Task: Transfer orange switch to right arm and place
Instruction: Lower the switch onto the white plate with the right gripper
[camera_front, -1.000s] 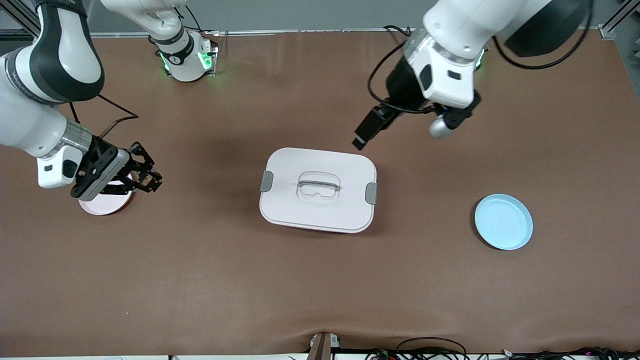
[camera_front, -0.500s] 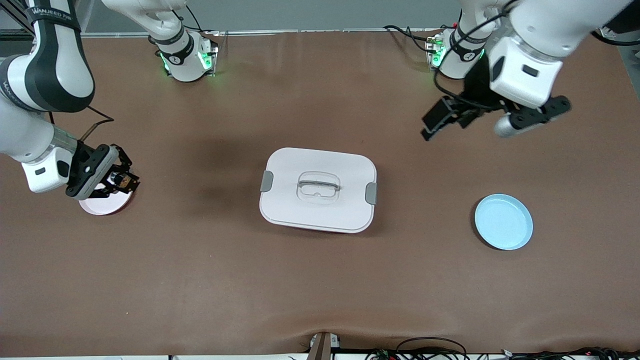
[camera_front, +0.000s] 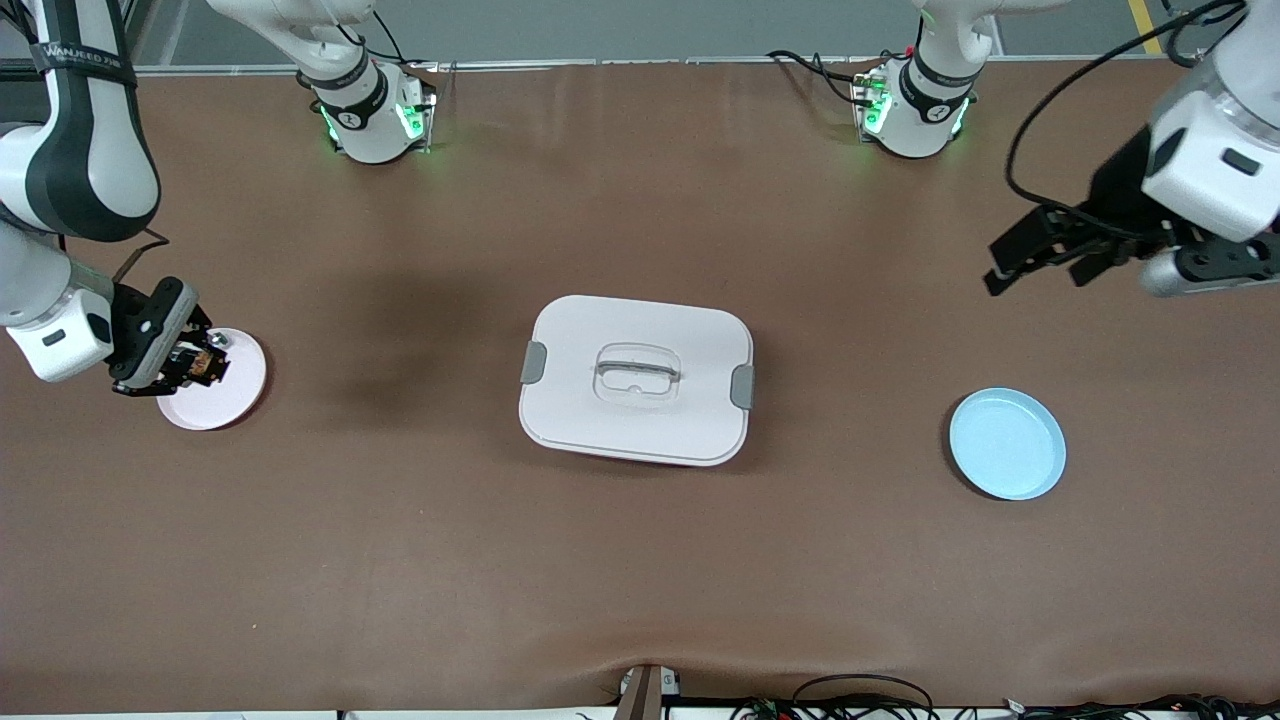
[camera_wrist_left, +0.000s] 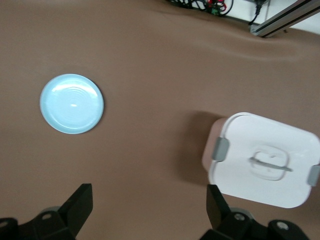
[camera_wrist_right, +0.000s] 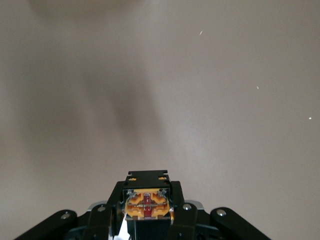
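Now my right gripper (camera_front: 196, 366) pinches the orange switch (camera_wrist_right: 146, 205) over the pink plate (camera_front: 238, 385), so I lower gently before releasing, while my left gripper (camera_front: 1040, 255) draws back spread and empty.

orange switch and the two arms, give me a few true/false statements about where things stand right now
1. The right gripper is shut on the orange switch. True.
2. The right gripper is over the blue plate. False: it is over the pink plate, at the right arm's end of the table.
3. The left gripper is open and holds nothing. True.
4. The white lidded box has its lid off. False: the lid is on, handle up.
5. The blue plate carries the switch. False: the blue plate has nothing on it.
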